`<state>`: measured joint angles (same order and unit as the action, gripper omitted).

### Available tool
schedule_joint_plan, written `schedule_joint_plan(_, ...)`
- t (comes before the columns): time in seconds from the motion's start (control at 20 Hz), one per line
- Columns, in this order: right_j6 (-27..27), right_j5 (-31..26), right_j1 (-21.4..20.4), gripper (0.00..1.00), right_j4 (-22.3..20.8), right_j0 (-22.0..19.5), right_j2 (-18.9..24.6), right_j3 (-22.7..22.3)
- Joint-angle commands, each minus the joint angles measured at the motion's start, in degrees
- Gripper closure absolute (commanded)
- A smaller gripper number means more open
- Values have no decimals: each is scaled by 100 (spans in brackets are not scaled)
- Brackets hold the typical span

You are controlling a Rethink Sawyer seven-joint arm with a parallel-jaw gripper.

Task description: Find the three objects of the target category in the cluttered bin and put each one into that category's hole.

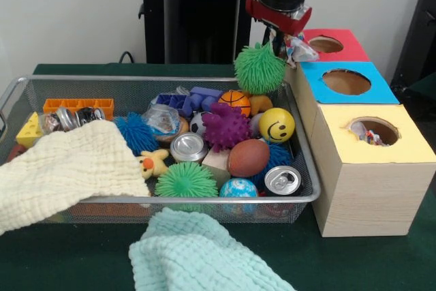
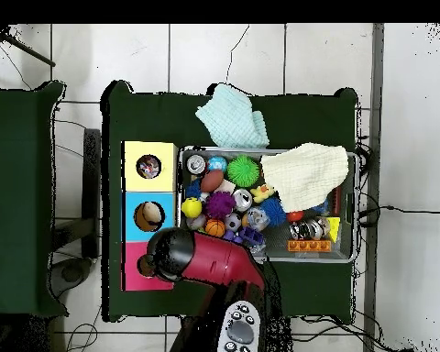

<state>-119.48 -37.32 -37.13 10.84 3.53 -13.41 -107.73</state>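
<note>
Under my pincer (image 1: 278, 40), lifted clear of the wire bin (image 1: 308, 193), hangs a green spiky ball (image 1: 259, 68). I can't tell whether my pincer grips it or holds the crinkled wrapper (image 1: 300, 50) just beside it. Being round, the ball has no long axis and points nowhere. I judge I'm carrying it toward the boxes: the red box (image 1: 347, 50) sits close beside me, blue (image 1: 368, 91) and yellow (image 1: 395, 155) farther along the counter (image 1: 82, 264).

Boxes (image 1: 371, 161) beside bin (image 1: 310, 192); cloth (image 1: 68, 168) draped over bin's rim.
</note>
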Motion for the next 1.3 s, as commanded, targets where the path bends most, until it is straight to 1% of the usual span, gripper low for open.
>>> schedule_joint_plan(0.05,-1698,-646,505,100,466,79,77,746)
schedule_joint_plan(0.2,-1690,-886,369,100,504,107,19,768)
schedule_joint_plan(0.5,-1504,-1263,35,100,421,127,-108,771)
schedule_joint_plan(0.7,-1345,-1282,-51,100,279,181,-220,833)
schedule_joint_plan(0.8,-1304,-1298,-126,100,240,212,-265,838)
schedule_joint_plan(1.05,-1016,-1341,-350,100,28,262,-392,964)
schedule_joint_plan(1.2,-923,-1555,-467,100,9,231,-405,1038)
schedule_joint_plan(1.3,-889,-1668,-456,100,-32,208,-421,1166)
